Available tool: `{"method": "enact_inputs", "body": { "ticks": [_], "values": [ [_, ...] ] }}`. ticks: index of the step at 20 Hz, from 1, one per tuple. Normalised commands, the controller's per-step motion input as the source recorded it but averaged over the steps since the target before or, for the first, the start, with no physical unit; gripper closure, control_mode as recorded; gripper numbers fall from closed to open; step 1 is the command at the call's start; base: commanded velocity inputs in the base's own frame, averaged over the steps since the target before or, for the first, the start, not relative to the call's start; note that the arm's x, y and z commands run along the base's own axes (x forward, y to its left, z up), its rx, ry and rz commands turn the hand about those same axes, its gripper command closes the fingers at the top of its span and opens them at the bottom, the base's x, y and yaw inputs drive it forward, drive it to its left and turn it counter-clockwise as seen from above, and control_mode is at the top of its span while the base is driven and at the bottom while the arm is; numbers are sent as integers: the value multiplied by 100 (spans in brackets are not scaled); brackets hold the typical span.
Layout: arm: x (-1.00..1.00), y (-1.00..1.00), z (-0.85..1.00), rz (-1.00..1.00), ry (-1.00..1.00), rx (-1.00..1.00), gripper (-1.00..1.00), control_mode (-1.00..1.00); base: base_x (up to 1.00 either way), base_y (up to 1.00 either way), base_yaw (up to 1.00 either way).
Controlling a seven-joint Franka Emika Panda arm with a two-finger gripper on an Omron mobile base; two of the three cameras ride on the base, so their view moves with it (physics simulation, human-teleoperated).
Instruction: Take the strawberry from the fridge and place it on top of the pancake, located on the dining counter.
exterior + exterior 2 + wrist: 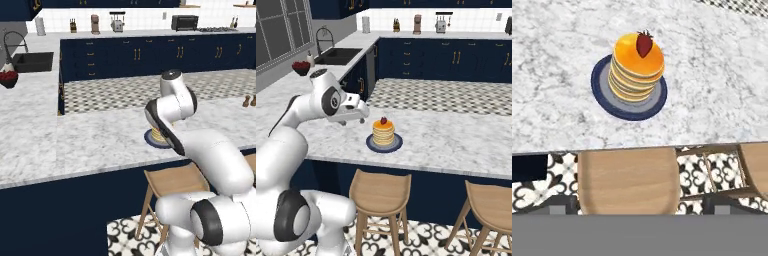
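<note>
The small red strawberry [644, 44] lies on top of the pancake [637, 67], near its rim. The pancake, a tan-yellow stack, stands upright on a dark blue round plate [629, 110] on the white-grey marble bench [557, 65].

I can read no text, label, brand, number or sign anywhere around me. The small appliances lined up along the back wall, well beyond the dining counter [456, 140], are too far off and too small for me to make out any lettering on them. The plate [629, 107] on that counter is plain.
</note>
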Motion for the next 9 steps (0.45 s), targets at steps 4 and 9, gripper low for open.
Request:
{"method": "enact_inputs", "body": {
  "ticks": [4,9],
  "values": [
    [-97,98,-6,11,0,-25,-100,-100,0,0,0],
    [-78,99,-5,12,5,-25,-100,-100,0,0,0]
  ]
}}
